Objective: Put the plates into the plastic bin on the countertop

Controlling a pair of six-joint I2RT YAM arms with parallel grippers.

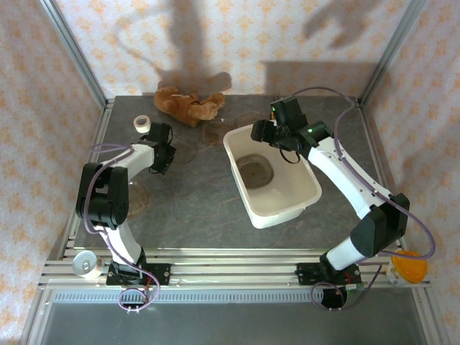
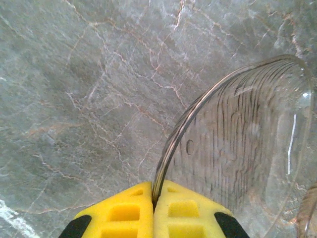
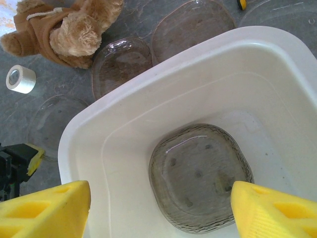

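- top external: the left hand (image 1: 162, 149) sits low over the desk (image 1: 194, 208) on the left side, near the tape roll (image 1: 142, 123) and the teddy bear (image 1: 187, 105). the bin (image 1: 305, 192) lies to its right across a bare stretch of desk, its long axis running from far-left to near-right. the right hand (image 1: 264, 132) hangs over the bin's far rim, so it is much the nearer to the bin. a plate in the bin (image 1: 254, 171) lies flat on the floor.
- left wrist: the left hand (image 2: 153, 198) is closed, its yellow pads (image 2: 124, 213) pinching the thin rim of a clear plate (image 2: 237, 144). the dish spreads away from the pads and to their right. i cannot tell whether it has left the desk.
- right wrist: the right hand (image 3: 158, 203) stands wide open and holds nothing, poised above the plate in the bin (image 3: 198, 178). beyond the bin's rim, several more plates (image 3: 121, 62) lie on the desk towards the teddy bear.
- judgement: the coming move turns on carrying the pinched plate rightward and handing it to the right hand.
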